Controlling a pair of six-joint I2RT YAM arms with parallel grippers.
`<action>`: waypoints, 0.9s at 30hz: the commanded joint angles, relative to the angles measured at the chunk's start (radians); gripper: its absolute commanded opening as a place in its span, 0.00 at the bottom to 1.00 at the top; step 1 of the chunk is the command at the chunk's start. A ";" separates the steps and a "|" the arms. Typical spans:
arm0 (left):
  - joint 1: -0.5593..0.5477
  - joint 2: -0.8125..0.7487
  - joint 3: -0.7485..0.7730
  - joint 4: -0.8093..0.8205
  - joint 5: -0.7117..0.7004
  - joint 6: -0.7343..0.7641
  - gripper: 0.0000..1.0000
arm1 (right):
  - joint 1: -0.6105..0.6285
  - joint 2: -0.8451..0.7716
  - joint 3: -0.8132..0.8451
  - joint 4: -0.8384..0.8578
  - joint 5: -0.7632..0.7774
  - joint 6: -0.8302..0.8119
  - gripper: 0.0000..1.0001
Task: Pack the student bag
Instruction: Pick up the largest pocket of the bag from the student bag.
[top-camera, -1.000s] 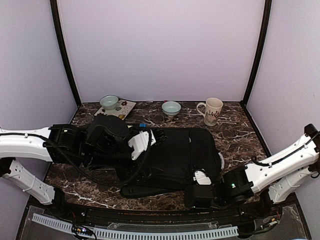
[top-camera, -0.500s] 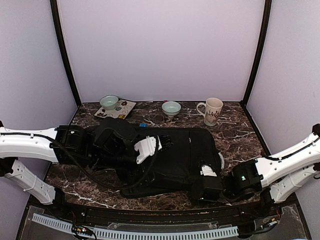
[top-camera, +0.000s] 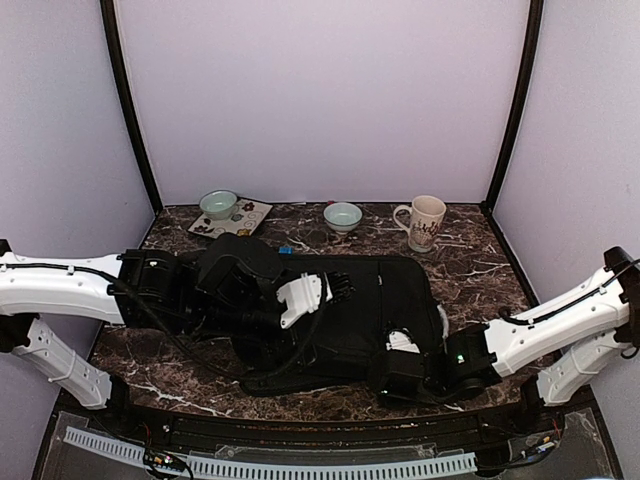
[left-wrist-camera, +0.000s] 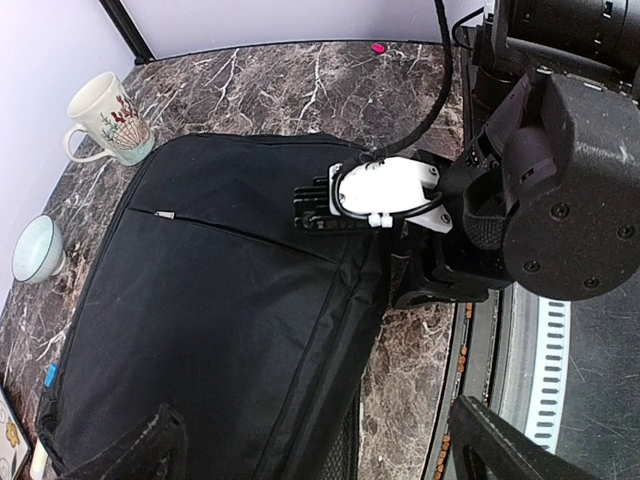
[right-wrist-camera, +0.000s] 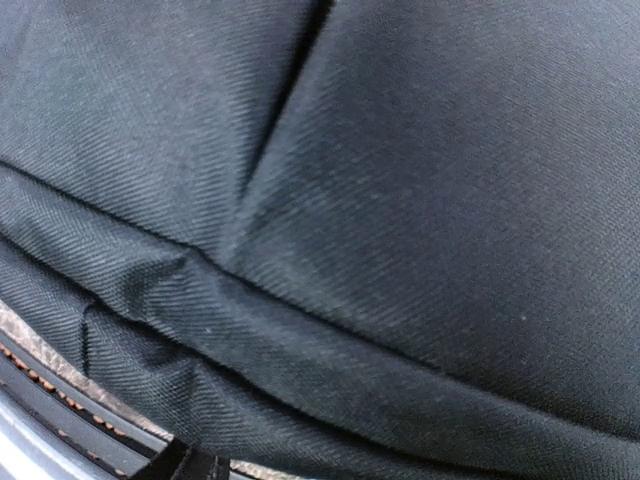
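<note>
Two white-and-black robot arms reach in over a large black soft fabric backpack (top-camera: 385, 292), which lies flat on the middle of the dark brown, white-veined marble table (top-camera: 480, 272), its long side running left to right. The left gripper (top-camera: 336, 288) hangs above the bag's left half with its two black fingers (left-wrist-camera: 140, 452) spread wide and nothing between them; its wrist view looks down on smooth fabric and a zipper line crossing the bag's panel. The right gripper (left-wrist-camera: 312, 208) is at the bag's near right corner, its dark fingertips lying against the fabric by the edge seam. Whether they pinch the cloth or only rest on it, I cannot tell, since the right wrist view shows only close-up folds of black weave. Along the far edge of the table, just beyond the bag, stand a cream ceramic mug with a red flower print (top-camera: 425, 222), a pale green round bowl (top-camera: 343, 215) near the middle, and a second pale green bowl (top-camera: 218, 204) resting on a flat pale printed card (top-camera: 250, 214). A small blue item (top-camera: 286, 250), too small to identify, lies just beside the bag's far edge.
</note>
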 joint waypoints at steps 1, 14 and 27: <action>0.000 0.003 0.033 -0.004 0.013 0.005 0.93 | -0.008 0.017 0.019 0.006 0.059 -0.023 0.51; 0.001 0.024 0.034 0.003 0.020 0.003 0.93 | -0.007 0.013 0.045 -0.039 0.141 -0.076 0.28; 0.006 0.104 0.049 -0.149 0.030 0.057 0.99 | 0.032 -0.049 0.004 0.104 0.206 -0.196 0.00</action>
